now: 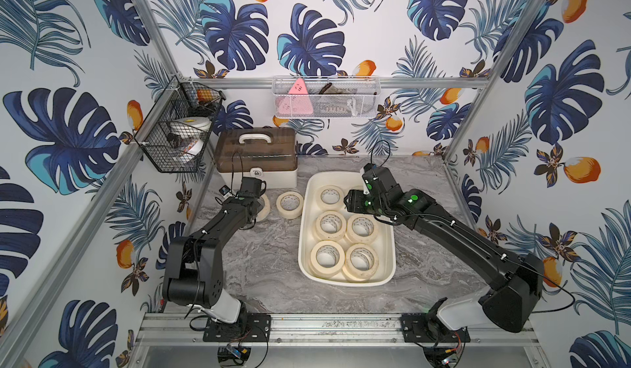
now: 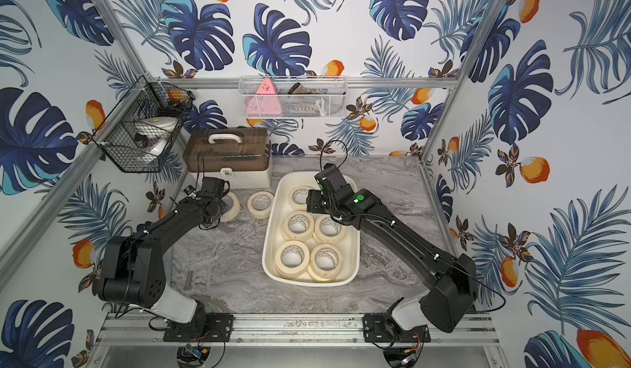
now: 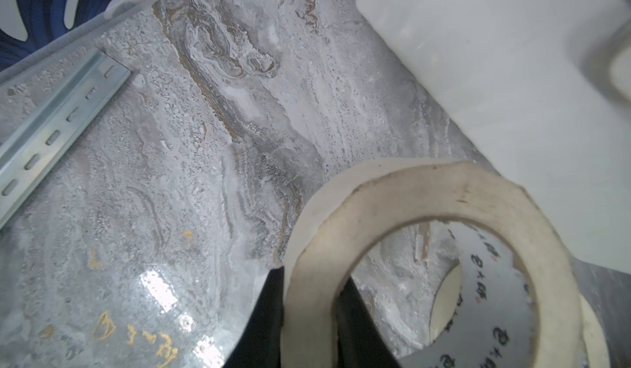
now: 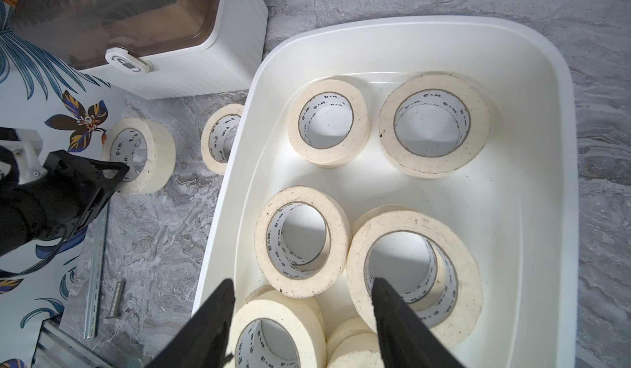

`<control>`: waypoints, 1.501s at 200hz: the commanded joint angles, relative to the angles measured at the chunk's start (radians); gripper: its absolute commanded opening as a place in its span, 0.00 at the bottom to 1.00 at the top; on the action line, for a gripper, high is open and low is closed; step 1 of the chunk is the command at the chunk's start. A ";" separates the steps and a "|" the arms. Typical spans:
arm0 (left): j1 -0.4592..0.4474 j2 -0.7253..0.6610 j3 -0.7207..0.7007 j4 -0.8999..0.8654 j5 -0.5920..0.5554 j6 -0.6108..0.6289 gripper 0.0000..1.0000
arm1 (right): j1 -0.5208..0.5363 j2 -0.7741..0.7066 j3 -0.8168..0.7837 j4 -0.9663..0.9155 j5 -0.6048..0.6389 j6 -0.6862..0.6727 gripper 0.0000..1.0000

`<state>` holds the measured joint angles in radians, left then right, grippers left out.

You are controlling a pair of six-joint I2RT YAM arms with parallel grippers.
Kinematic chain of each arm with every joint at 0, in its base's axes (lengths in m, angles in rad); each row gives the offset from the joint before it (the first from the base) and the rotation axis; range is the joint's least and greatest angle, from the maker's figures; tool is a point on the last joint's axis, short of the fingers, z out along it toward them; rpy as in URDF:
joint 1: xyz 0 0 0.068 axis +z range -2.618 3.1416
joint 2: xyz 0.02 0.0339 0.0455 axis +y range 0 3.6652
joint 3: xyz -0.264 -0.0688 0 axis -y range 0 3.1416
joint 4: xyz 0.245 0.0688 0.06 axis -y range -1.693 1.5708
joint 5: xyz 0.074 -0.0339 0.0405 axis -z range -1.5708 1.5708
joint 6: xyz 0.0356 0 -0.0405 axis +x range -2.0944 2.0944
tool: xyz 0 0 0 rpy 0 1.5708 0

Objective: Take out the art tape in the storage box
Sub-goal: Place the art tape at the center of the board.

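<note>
Art tape (image 1: 329, 224) mostly lies flat in your storage box (image 1: 385, 246) mid-counter (image 1: 266, 257); two rolls are out on the counter to its left. Your left gripper (image 3: 309, 291) pinches the wall of one such roll (image 3: 426, 192). Your right gripper (image 4: 302, 291) hangs over the box, jaws apart, empty.

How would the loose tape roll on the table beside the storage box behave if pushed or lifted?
The tape roll lies flat, so a push should slide it, not roll it. Its wound ring looks stiff and the core is open, so pinching the wall would probably lift it.
</note>
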<state>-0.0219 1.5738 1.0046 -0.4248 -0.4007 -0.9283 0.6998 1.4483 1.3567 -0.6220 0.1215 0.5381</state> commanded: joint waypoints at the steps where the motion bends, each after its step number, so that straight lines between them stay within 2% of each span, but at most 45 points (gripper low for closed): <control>1: 0.014 0.027 -0.006 0.082 0.011 -0.021 0.00 | -0.004 -0.005 -0.005 0.013 0.007 -0.001 0.66; 46: 0.020 0.094 0.010 0.117 -0.002 -0.009 0.00 | -0.010 0.001 -0.013 0.018 0.007 0.001 0.66; 132: 0.019 0.209 0.040 0.224 0.061 0.002 0.00 | -0.019 0.003 -0.024 0.015 0.015 0.006 0.66; 177: 0.020 0.258 0.082 0.208 0.053 0.010 0.00 | -0.022 0.004 -0.024 0.011 0.015 0.008 0.66; 249: 0.019 0.307 0.113 0.193 0.056 0.018 0.14 | -0.023 -0.008 -0.037 0.007 0.032 0.009 0.66; 300: 0.018 0.275 0.109 0.169 0.053 0.022 0.37 | -0.024 -0.012 -0.042 0.003 0.039 0.007 0.66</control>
<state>-0.0040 1.8660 1.1160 -0.2352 -0.3408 -0.9161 0.6765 1.4418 1.3167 -0.6216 0.1463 0.5411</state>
